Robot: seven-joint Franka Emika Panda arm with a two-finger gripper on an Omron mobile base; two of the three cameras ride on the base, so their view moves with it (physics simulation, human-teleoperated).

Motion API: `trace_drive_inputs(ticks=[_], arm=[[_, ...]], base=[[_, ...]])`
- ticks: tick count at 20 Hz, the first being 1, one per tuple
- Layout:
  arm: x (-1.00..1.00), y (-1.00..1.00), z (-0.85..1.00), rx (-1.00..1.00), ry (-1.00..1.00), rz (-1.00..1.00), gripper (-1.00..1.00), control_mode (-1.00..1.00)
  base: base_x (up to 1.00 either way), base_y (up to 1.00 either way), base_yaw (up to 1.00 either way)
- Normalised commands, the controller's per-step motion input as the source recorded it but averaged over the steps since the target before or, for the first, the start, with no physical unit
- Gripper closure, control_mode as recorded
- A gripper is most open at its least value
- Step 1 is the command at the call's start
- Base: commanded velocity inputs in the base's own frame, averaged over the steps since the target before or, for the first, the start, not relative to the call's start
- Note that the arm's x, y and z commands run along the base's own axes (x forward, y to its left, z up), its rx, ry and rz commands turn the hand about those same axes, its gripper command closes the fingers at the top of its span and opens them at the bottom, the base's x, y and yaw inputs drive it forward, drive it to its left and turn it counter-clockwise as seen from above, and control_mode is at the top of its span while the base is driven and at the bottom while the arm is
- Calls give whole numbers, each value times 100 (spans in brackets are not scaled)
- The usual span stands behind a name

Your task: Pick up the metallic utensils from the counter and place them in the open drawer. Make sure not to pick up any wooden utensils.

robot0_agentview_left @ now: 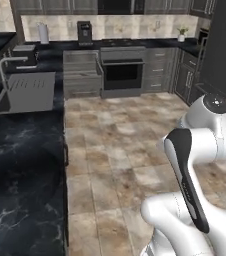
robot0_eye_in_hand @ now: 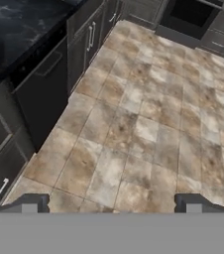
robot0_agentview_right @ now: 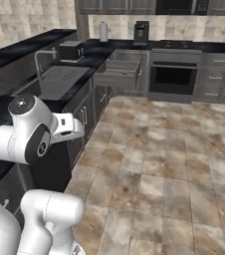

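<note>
In the hand view my gripper (robot0_eye_in_hand: 111, 203) is open, its two dark fingertips (robot0_eye_in_hand: 29, 203) wide apart with nothing between them, hanging over the tiled floor. The black marbled counter (robot0_agentview_left: 20, 170) runs along the left, to the gripper's left (robot0_eye_in_hand: 15, 25). The open drawer (robot0_agentview_left: 81, 75) juts out of the grey cabinets at the far end of the kitchen, left of the oven, and appears again in the right base view (robot0_agentview_right: 117, 74). The metallic utensils and the wooden utensils are out of view.
A grey sink (robot0_agentview_left: 27, 90) is set into the counter further along. An oven (robot0_agentview_left: 122, 75) stands at the far wall, with a coffee machine (robot0_agentview_left: 84, 31) on the back counter and a toaster (robot0_agentview_right: 70, 50) on the left counter. Dark cabinet fronts (robot0_eye_in_hand: 44, 94) line the left; tiled floor (robot0_agentview_right: 159, 149) lies ahead.
</note>
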Motion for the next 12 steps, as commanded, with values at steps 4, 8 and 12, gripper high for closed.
trace_drive_inputs(ticks=[4,8,12], arm=[[0,0,0,0,0,0,-100,100],[0,0,0,0,0,0,-100,100],[0,0,0,0,0,0,-100,100]], base=[[-100,0,0],[-100,0,0],[-100,1,-4]])
